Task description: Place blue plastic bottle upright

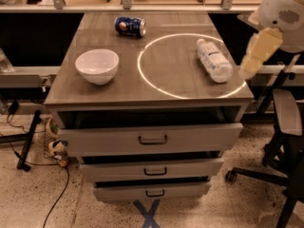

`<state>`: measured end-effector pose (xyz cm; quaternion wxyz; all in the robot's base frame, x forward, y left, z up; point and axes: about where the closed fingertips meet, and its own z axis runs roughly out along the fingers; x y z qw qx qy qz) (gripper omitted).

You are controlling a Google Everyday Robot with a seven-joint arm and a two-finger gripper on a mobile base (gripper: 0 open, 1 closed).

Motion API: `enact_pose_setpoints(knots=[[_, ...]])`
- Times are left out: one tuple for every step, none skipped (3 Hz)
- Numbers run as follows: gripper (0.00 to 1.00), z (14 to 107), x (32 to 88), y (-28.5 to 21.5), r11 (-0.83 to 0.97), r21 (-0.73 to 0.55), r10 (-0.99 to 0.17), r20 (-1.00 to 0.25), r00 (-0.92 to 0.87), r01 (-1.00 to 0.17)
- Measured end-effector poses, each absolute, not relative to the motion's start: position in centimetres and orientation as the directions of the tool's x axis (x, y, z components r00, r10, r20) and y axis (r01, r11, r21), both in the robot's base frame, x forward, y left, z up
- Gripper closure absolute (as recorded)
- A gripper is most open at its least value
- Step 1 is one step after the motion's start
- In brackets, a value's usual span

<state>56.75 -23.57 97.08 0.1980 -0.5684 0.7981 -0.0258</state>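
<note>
The blue plastic bottle [214,60] is clear with a white cap and a white label. It lies on its side at the right of the wooden tabletop [118,91], on the right part of a lit white circle [142,70], with its cap pointing to the far side. My gripper [250,68] hangs at the end of the cream arm piece, just off the table's right edge. It is to the right of the bottle, a little above it, and apart from it.
A white bowl [97,65] stands at the left of the table. A dark blue soda can [129,26] lies on its side at the back. Three drawers [152,139] stand slightly open below. An office chair [285,127] is at the right, and cables [28,141] lie on the floor at the left.
</note>
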Motion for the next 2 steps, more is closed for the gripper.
enact_pose_setpoints(knots=[[0.0, 95.9, 64.0, -24.4, 0.444, -0.289, -0.876, -0.34, -0.343, -0.848], [0.0, 93.9, 69.4, -24.5, 0.552, -0.292, -0.818, -0.374, -0.437, -0.781]])
